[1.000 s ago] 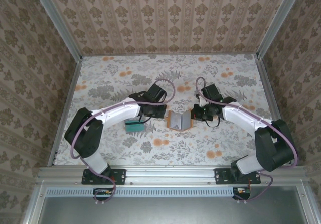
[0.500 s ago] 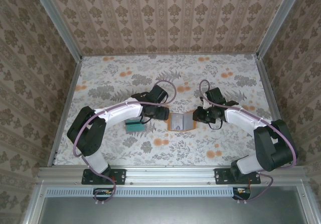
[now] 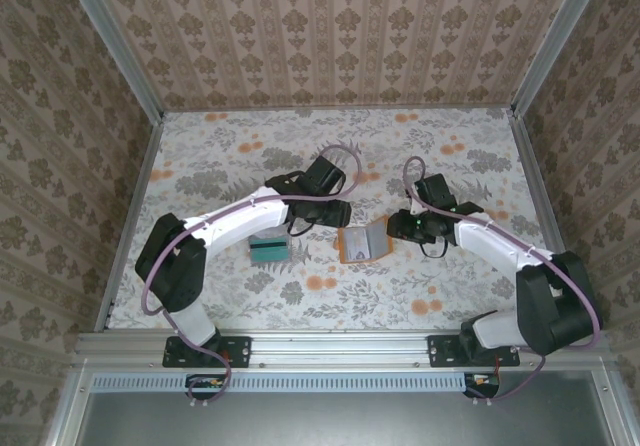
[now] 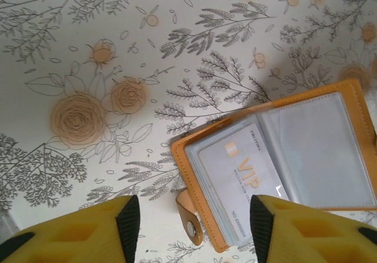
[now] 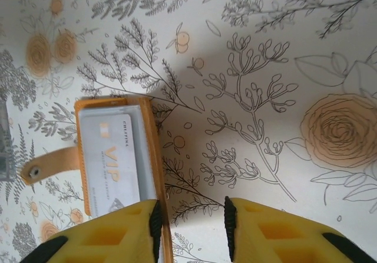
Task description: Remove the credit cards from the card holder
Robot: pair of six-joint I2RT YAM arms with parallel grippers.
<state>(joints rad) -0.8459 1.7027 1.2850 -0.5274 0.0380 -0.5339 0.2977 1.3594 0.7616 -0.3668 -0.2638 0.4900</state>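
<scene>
The card holder lies open on the table between both arms, orange outside and pale grey inside. A silver credit card marked VIP sits in its clear sleeve, and the snap strap sticks out beside it. My left gripper hovers open just above the holder's far left corner, holding nothing. My right gripper is open at the holder's right edge, its left finger over the orange rim. A small stack of teal and dark credit cards rests by my left forearm.
The floral tablecloth covers the whole work area. Patterned walls with metal rails close in the left, right and far sides. The table stretches bare beyond the holder toward the back wall.
Both grippers have opened and let go of the card holder, which was held up in a V and now lies flatter on the table. The left gripper drew back and up.
</scene>
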